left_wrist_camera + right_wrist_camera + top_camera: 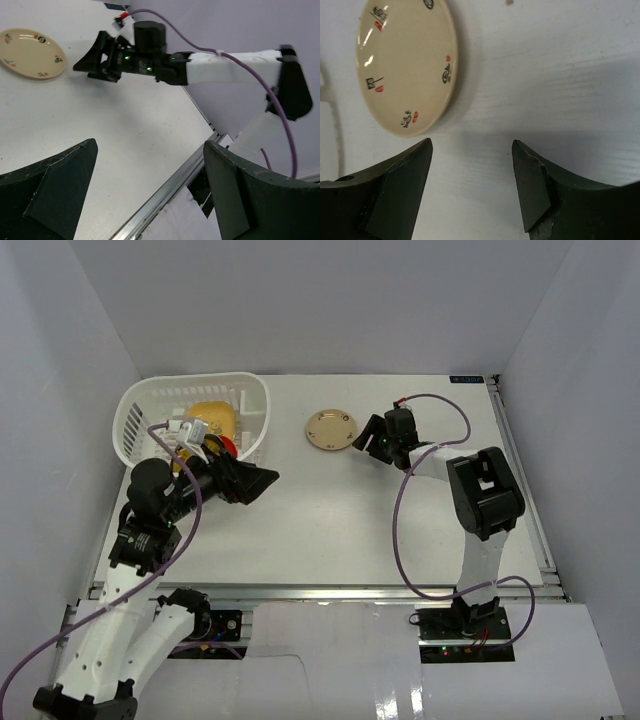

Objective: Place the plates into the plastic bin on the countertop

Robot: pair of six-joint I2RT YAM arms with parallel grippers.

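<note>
A round cream plate [331, 429] with small red and black marks lies flat on the white countertop [330, 510], apart from the other plates. My right gripper [368, 440] sits just right of it, open, with nothing between its fingers. In the right wrist view the cream plate [405, 65] lies up and to the left of the right gripper [472, 142], clear of both fingertips. The white plastic bin [200, 379] stands at the far left and holds a yellow plate [212, 418] and a red one [228, 445]. My left gripper [262, 483] hangs open and empty beside the bin.
The left wrist view shows the cream plate [31, 53], the right gripper [87, 65] and the left gripper [150, 145] over the countertop's metal edge rail [165, 192]. A purple cable [400, 530] loops over the table by the right arm. White walls enclose the table.
</note>
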